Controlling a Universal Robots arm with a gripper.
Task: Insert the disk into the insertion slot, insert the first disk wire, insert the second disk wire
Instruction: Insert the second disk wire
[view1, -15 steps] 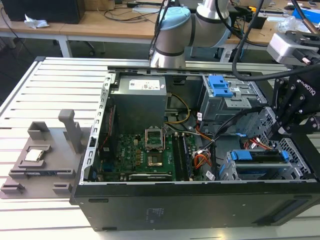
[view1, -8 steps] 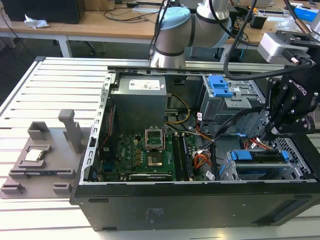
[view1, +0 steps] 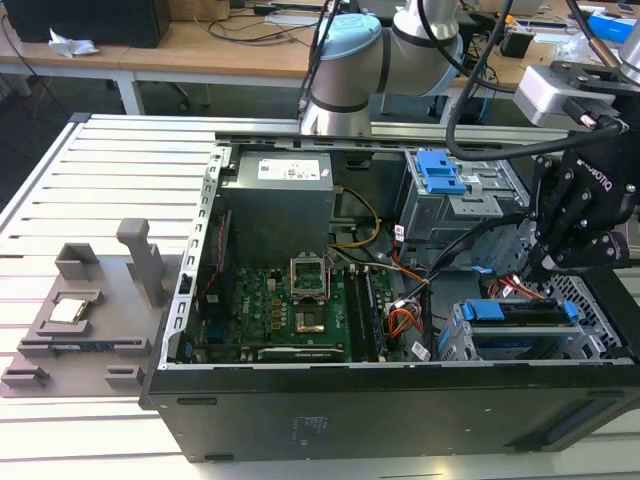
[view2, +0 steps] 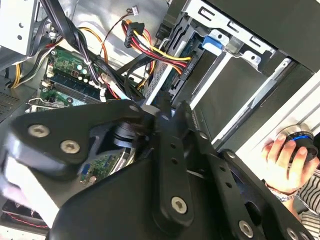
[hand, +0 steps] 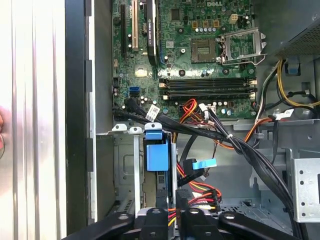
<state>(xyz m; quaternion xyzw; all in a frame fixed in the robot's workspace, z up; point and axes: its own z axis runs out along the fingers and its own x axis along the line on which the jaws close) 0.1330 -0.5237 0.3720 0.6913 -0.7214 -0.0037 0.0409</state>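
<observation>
At the exterior view's right end of the open case (view1: 350, 425), the disk (view1: 520, 340) sits in the slot (view1: 590, 298), its blue carrier showing at both ends. The gripper (view1: 530, 270) hangs just above it, close to a bundle of red, yellow and black wires (hand: 200, 192). Its jaws are shut; I cannot tell whether they hold anything. In the second wrist view, 1 hand (view2: 282, 162) outside the case grips a round knob (view2: 300, 140).
</observation>
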